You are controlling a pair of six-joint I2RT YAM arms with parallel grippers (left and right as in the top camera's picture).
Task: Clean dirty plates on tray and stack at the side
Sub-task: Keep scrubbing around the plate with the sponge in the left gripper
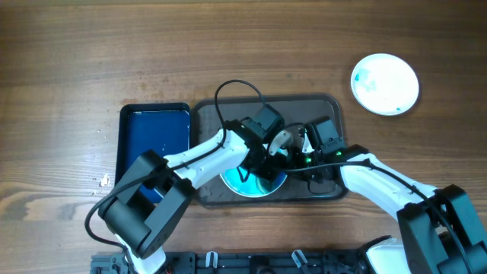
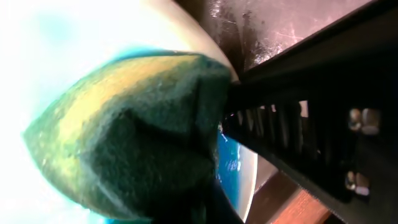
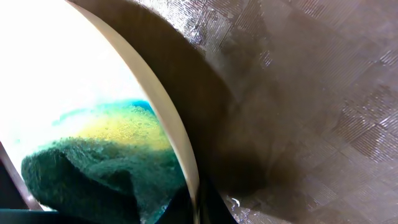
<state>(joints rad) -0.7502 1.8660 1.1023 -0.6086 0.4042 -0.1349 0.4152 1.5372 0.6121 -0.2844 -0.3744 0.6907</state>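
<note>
A plate [image 1: 255, 185] with blue smears lies tilted in the dark tray [image 1: 327, 106], near its front edge. My left gripper [image 1: 255, 164] is shut on a green-and-yellow sponge [image 2: 143, 137] that presses on the plate's white face [image 2: 74, 37]. My right gripper [image 1: 291, 169] is shut on the plate's right rim; in the right wrist view its jaws [image 3: 198, 208] clamp the thin edge, with the sponge [image 3: 93, 168] on the plate [image 3: 62, 62] and the textured tray floor [image 3: 311, 93] behind. Another plate [image 1: 384, 82], white with a faint blue trace, lies on the table at the far right.
A smaller deep-blue tray [image 1: 133, 129] sits just left of the dark tray, partly under my left arm. Both arms crowd the dark tray's middle. A dark ribbed part of the right arm [image 2: 311, 124] fills the right of the left wrist view. Wooden table lies all around.
</note>
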